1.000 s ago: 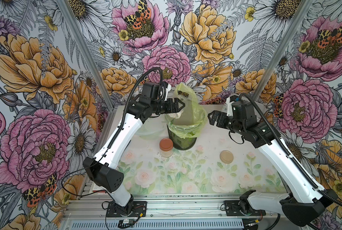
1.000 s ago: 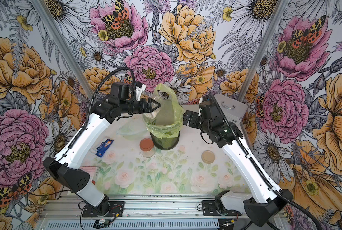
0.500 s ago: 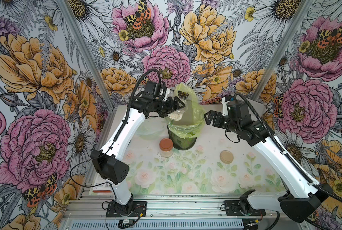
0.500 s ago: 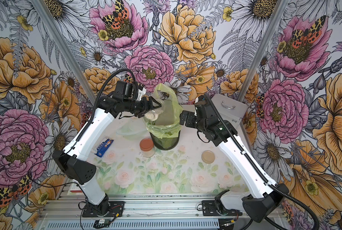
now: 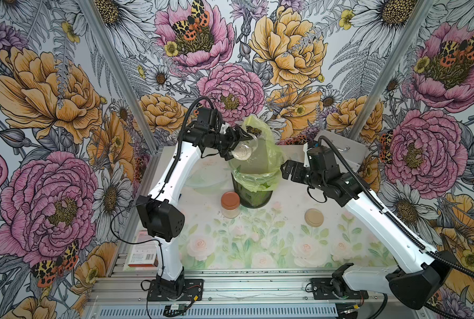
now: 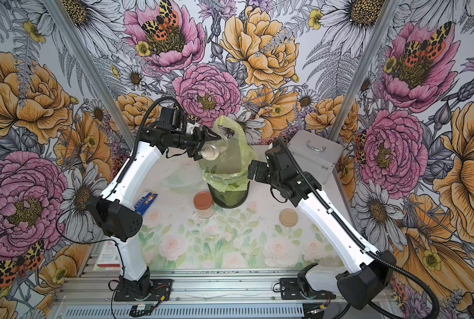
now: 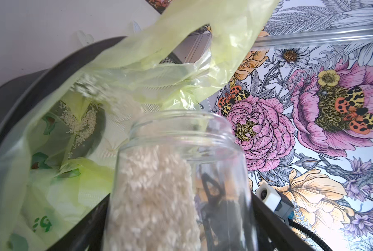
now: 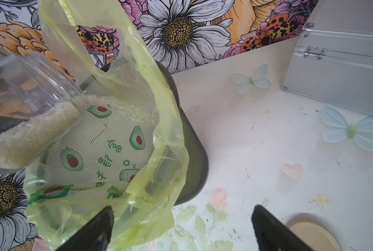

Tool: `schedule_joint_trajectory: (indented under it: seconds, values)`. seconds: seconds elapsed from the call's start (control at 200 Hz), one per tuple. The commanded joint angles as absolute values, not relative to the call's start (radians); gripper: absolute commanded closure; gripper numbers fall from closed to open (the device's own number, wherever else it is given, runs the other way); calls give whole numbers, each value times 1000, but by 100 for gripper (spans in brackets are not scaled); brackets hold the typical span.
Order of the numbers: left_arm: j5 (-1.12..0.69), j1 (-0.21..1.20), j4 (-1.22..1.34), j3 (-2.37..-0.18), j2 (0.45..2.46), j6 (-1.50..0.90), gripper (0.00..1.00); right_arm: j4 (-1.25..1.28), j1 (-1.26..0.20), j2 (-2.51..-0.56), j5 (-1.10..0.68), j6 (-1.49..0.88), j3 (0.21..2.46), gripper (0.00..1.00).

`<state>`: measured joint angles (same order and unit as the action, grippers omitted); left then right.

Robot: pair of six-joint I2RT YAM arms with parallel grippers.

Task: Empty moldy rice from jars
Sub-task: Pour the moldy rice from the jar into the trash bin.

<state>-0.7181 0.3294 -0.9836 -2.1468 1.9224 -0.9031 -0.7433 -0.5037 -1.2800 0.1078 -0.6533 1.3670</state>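
left gripper (image 5: 237, 145) clamped the tilted jar (image 5: 244, 149) over the bag (image 5: 266, 157); right gripper (image 5: 286, 172) stood apart, empty. the loose bag flap could deflect rice (image 7: 150, 195) onto the worktop (image 5: 257, 243).

Clear glass jar (image 8: 29, 104), open-mouthed and tilted, mouth over the open bag (image 8: 159, 134). The rice (image 8: 22, 139) lies along its lower side up to the mouth. The bag is yellow-green with avocado print and lines a dark mesh bin (image 8: 194, 152) standing on the table (image 8: 257, 141). The right gripper (image 8: 183, 208) has its jaws wide apart, one finger just beside the bag. A beige lid (image 8: 313, 234) lies flat on the table. A silver case (image 8: 337, 71) stands beyond.
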Motion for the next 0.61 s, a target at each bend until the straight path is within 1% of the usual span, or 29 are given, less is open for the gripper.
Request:
schedule_joint_trajectory:
  seconds: [0.0,0.405,0.6]
  values:
    - [-828,326,-931,-2155,1890,-970,100,-699,-509,-1257,135,-667,1356,0]
    - [-924,316,-1013,-2177,1922,-1054,100,-655,-510,-1262,140,-680,1302,1]
    - [-946,315,-1069,-2252,1976,-1068,100,-646,-507,-1262,153,-679,1296,0]
